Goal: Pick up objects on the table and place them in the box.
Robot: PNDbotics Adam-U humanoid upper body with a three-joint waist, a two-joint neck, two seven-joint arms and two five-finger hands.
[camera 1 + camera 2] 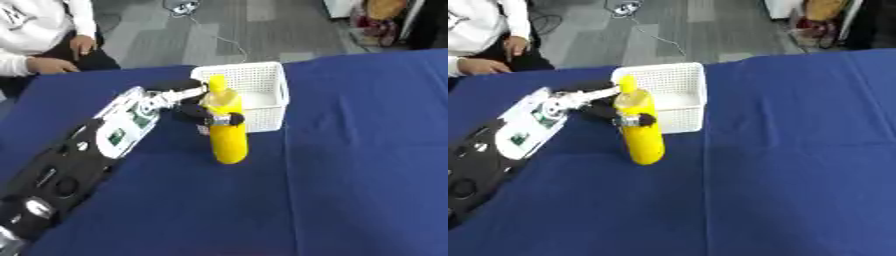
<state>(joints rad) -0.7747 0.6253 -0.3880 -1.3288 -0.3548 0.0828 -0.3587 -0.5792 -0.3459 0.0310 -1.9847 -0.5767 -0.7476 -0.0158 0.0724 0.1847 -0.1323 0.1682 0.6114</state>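
A tall yellow bottle (227,131) stands upright in front of the white mesh basket (262,79), its neck level with the basket's near-left corner. My left hand (188,102) reaches in from the lower left and is shut on the bottle, fingers and thumb wrapped round its upper part. Whether the bottle's base touches the blue tablecloth (350,165) is unclear. The inside of the basket looks white, with nothing I can make out in it. My right hand shows in neither view.
My left forearm (96,145) lies diagonally across the table's left part. A person in white (39,30) sits beyond the far left edge, hands off the table. Blue cloth stretches to the right and front of the basket.
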